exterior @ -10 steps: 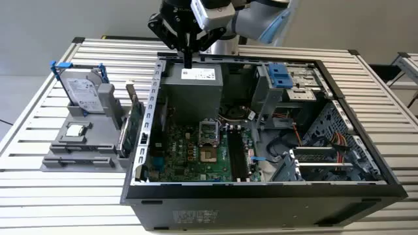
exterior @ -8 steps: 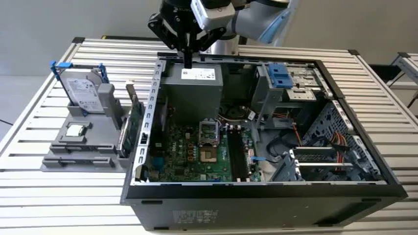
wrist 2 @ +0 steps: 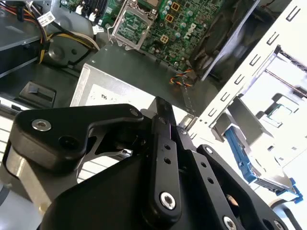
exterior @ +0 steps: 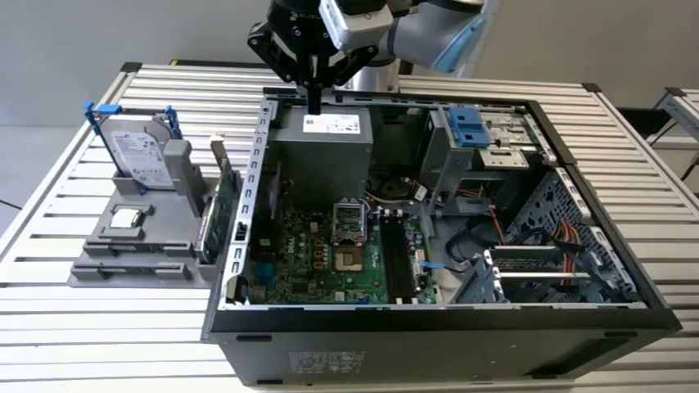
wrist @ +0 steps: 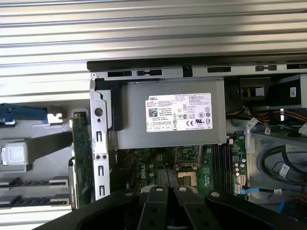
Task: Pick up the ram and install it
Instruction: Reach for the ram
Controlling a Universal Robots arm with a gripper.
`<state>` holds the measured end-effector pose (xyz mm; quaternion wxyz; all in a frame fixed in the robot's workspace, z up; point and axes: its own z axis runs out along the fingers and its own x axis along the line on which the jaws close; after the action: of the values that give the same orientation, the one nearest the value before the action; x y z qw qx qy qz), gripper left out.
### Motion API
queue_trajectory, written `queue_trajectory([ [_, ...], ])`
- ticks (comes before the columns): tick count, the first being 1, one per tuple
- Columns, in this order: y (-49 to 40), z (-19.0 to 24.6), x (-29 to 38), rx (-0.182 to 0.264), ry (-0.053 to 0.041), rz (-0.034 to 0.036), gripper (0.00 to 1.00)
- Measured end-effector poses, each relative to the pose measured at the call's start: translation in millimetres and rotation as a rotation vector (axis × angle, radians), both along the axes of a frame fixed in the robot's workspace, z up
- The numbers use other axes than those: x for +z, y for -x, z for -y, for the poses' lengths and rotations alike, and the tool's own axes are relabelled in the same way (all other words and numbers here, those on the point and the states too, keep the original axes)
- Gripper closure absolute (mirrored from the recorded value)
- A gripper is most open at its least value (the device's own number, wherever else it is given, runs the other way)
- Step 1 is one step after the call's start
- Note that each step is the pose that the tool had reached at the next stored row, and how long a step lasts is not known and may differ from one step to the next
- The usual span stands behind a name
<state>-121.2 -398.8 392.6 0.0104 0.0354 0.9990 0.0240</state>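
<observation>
The arm hangs over the far wall of the case [exterior: 437,332]. Its gripper [exterior: 314,106] points straight down above the power supply [exterior: 323,151], fingers pinched together and holding nothing. The ram [exterior: 205,233] stands on edge in the gray rack [exterior: 120,270] outside the case, well away from the gripper and just beside the green card [exterior: 226,209]. A hard drive [exterior: 142,155] stands in the same rack.

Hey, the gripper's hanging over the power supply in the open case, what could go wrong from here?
1. The gripper hangs close above the power supply, near the case rim; a straight descent could strike either.
2. The green card stands in the holder right beside the case wall, so a reach there could bump it.
3. Cables lie near the memory slots and might snag.
</observation>
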Motion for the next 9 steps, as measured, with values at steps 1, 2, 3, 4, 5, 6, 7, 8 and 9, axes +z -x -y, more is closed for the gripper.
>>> queue_trajectory([
  [1,0.0,0.0,0.0,0.000,0.0000,0.0000,1.00],
  [2,0.3,0.0,0.0,0.000,0.0000,0.0000,1.00],
  [3,0.6,0.0,0.0,0.000,0.0000,0.0000,1.00],
  [4,1.2,0.0,0.0,0.000,0.0000,0.0000,1.00],
  [5,2.8,0.0,0.1,0.000,0.0002,-0.0002,1.00],
  [6,11.5,0.0,0.0,0.000,0.0000,0.0000,1.00],
  [7,13.2,0.0,0.0,0.000,0.0000,0.0000,1.00],
  [8,15.0,0.0,0.0,0.000,0.0000,0.0000,1.00],
  [9,16.8,0.0,0.0,0.000,0.0000,0.0000,1.00],
])
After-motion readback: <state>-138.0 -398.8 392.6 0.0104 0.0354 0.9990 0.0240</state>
